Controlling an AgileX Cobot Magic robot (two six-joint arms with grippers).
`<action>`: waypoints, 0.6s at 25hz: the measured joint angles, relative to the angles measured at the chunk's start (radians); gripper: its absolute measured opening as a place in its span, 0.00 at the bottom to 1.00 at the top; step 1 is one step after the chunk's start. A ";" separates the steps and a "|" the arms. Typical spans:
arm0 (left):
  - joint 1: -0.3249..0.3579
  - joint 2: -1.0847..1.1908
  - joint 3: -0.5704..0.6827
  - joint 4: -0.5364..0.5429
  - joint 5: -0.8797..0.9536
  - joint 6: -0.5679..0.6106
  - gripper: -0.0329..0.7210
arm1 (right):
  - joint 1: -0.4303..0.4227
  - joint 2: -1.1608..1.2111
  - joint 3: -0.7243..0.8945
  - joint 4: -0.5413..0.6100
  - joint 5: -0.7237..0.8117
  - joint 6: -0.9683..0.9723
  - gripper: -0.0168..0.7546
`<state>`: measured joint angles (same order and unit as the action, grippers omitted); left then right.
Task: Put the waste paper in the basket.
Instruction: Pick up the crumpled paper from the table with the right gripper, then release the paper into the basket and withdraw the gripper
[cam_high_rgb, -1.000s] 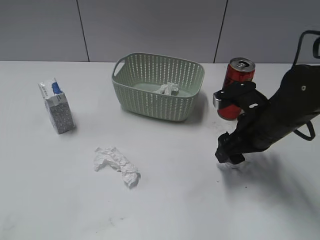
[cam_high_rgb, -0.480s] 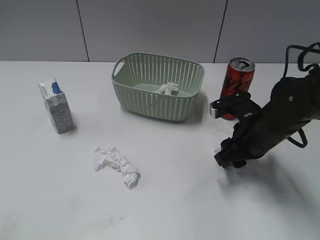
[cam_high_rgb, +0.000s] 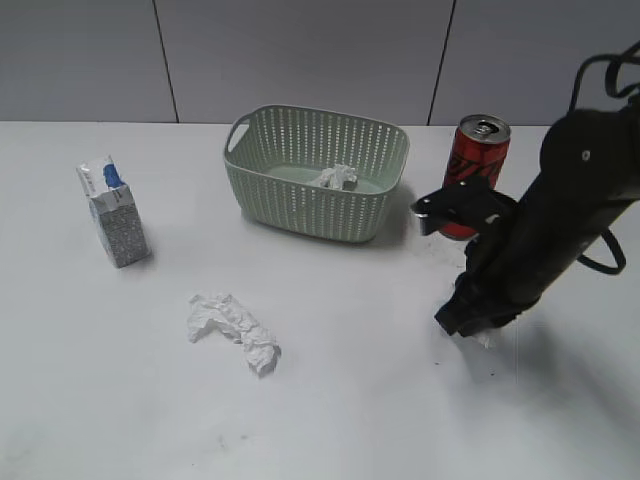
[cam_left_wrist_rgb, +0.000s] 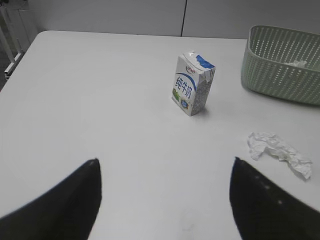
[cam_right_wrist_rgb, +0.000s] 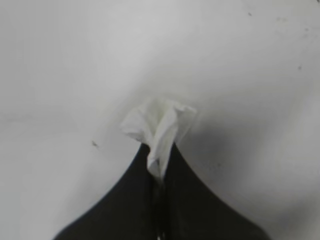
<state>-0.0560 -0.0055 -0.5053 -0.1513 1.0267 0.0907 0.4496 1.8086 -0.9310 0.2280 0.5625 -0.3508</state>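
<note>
The pale green basket (cam_high_rgb: 372, 148) stands at the table's back middle with one wad of waste paper (cam_high_rgb: 335, 178) inside. It also shows in the left wrist view (cam_left_wrist_rgb: 280, 65). A longer stringy wad (cam_high_rgb: 235, 328) lies on the table at front left and shows in the left wrist view (cam_left_wrist_rgb: 279, 151). My right gripper (cam_high_rgb: 462, 322) is down at the table, shut on a small white wad (cam_right_wrist_rgb: 160, 122). My left gripper (cam_left_wrist_rgb: 165, 172) is open and empty above bare table, out of the exterior view.
A red can (cam_high_rgb: 477, 160) stands right of the basket, just behind my right arm. An upright white-and-blue packet (cam_high_rgb: 113, 212) stands at the left and shows in the left wrist view (cam_left_wrist_rgb: 193, 84).
My right arm has straightened up over the same spot and the red can shows more. The gripper tip has stayed at the table on the small wad.
</note>
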 joint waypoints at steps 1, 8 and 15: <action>0.000 0.000 0.000 0.000 0.000 0.000 0.83 | 0.008 -0.017 -0.029 0.013 0.031 -0.025 0.02; 0.000 0.000 0.000 -0.001 0.000 0.000 0.83 | 0.027 -0.048 -0.305 0.216 0.068 -0.197 0.02; 0.000 0.000 0.000 -0.001 0.000 0.000 0.83 | 0.027 -0.048 -0.403 0.335 -0.414 -0.207 0.02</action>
<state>-0.0560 -0.0055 -0.5053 -0.1523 1.0267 0.0907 0.4761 1.7607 -1.3343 0.5626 0.1487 -0.5576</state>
